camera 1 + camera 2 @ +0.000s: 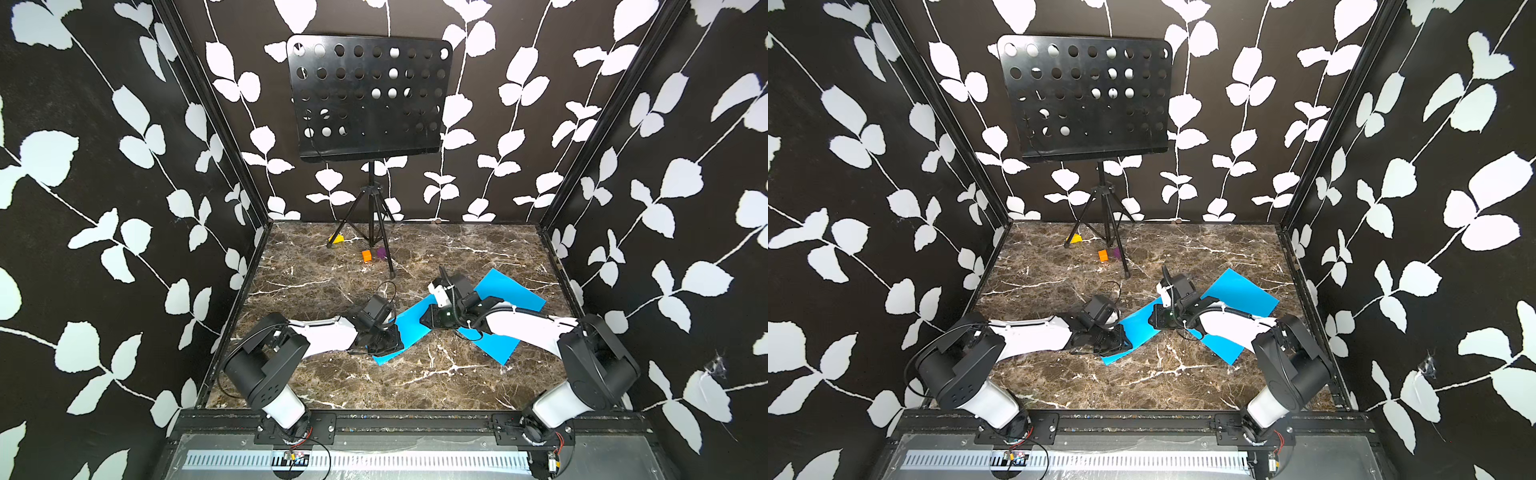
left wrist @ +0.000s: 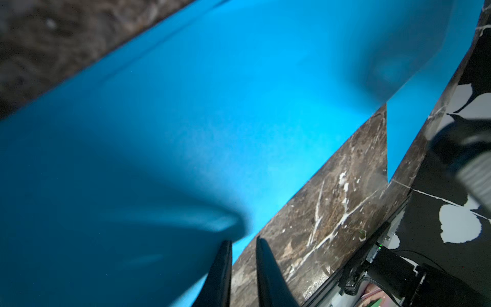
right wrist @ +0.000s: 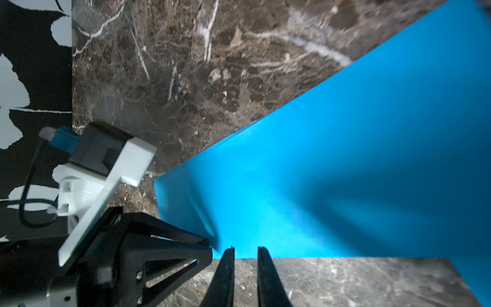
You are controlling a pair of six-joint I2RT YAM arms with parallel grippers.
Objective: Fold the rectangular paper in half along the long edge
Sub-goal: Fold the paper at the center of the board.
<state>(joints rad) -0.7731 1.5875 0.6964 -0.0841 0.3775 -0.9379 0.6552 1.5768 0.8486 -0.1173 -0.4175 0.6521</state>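
In both top views the blue paper [image 1: 509,289] [image 1: 1239,286] lies right of centre on the counter [image 1: 332,282]. It is smooth and matte, bent over itself, with a narrow strip running near-left and a broad flap far-right.

In the left wrist view the paper [image 2: 239,79] bulges beside the left jaws, which stand nearly together at its edge. I cannot tell whether they grip it.

In the right wrist view the right jaws, equally narrow, meet the straight edge of the paper [image 3: 372,133] over veined brown marble. I cannot tell their grip either.

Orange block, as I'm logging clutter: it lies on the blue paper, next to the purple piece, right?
No. The orange block lies on the bare table, apart from the paper, next to the purple piece; both top views show it.
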